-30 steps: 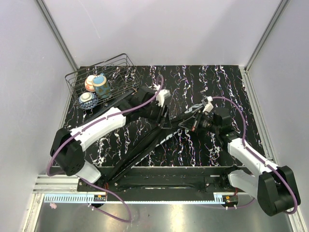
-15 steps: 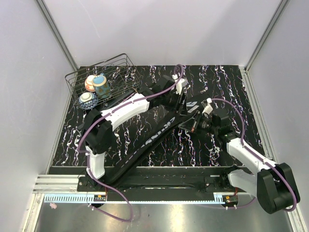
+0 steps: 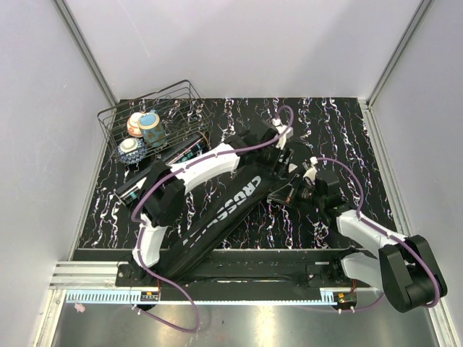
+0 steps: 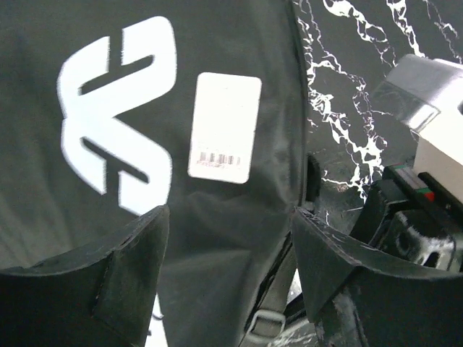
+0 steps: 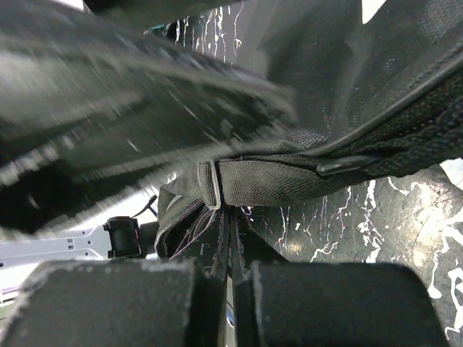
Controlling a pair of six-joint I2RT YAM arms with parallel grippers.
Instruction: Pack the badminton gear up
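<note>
Left gripper (image 4: 228, 271), arm outstretched, hovers spread above CROSSWAY bag (image 4: 217, 217).

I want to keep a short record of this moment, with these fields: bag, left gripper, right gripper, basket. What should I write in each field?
bag: black, CROSSWAY printed in white, lying diagonally on the table
left gripper: open, over the bag's wide end near a white barcode label, holding nothing
right gripper: shut, pinching a thin edge of the bag below a strap
basket: black wire, far left corner, two bowls and a mug inside
</note>
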